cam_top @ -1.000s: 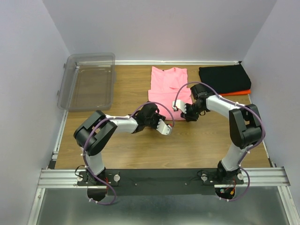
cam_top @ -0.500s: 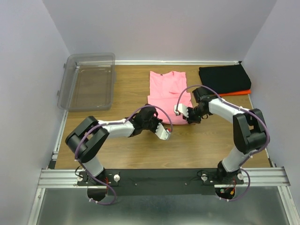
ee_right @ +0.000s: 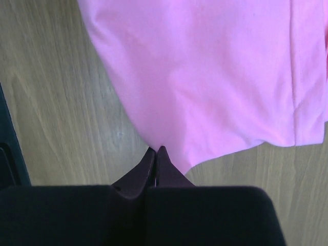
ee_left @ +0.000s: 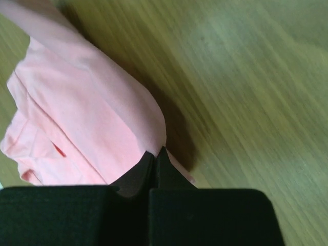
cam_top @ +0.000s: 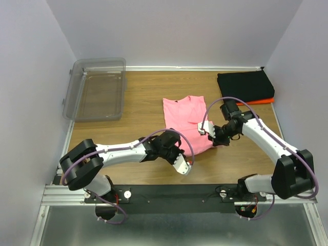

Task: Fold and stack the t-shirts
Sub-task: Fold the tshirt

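Left tool (ee_left: 155,152) and right tool (ee_right: 156,150) each clamp the near edge of the pink t-shirt (cam_top: 183,115), which lies mid-desk (cam_top: 143,102). Folded black t-shirt (cam_top: 243,86) sits on orange t-shirt (cam_top: 262,101), far right corner.

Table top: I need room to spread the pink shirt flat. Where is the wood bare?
Bare wood lies between the clear plastic bin and the pink t-shirt, and beyond its collar. Crowded: near centre, where the left claw and right claw pinch its near edge.
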{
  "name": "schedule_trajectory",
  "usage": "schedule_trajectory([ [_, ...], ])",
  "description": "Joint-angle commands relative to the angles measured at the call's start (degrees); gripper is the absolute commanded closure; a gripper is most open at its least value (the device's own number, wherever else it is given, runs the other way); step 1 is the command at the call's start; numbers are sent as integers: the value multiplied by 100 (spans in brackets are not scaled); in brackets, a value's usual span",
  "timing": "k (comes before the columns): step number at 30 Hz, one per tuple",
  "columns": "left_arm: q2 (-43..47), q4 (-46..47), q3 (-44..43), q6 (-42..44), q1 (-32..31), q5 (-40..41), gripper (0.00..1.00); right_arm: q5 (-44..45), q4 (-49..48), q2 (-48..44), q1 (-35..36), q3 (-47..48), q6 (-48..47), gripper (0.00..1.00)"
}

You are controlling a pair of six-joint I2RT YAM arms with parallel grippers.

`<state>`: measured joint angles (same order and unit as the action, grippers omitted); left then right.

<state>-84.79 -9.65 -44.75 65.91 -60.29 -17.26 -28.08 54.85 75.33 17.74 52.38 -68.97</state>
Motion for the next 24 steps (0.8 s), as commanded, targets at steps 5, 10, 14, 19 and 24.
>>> schedule_trajectory([
  [5,-476,481,-771,106,1237,91,100,671,-992,1357,-42,1579,1139,99],
  [10,-1126,1175,-1657,291,2187,12,100,918,-1389,2581,-95,3320,1588,99],
  [14,-1933,1438,-2282,326,2583,99,100,1049,-1556,3757,-95,4428,1956,99],
  [19,-2532,1984,-2722,265,2830,459,100,1462,-2099,4577,-130,5246,2414,99],
  [24,-3007,2090,-3056,308,2927,583,100,1734,-2251,5043,-139,5634,2687,99],
])
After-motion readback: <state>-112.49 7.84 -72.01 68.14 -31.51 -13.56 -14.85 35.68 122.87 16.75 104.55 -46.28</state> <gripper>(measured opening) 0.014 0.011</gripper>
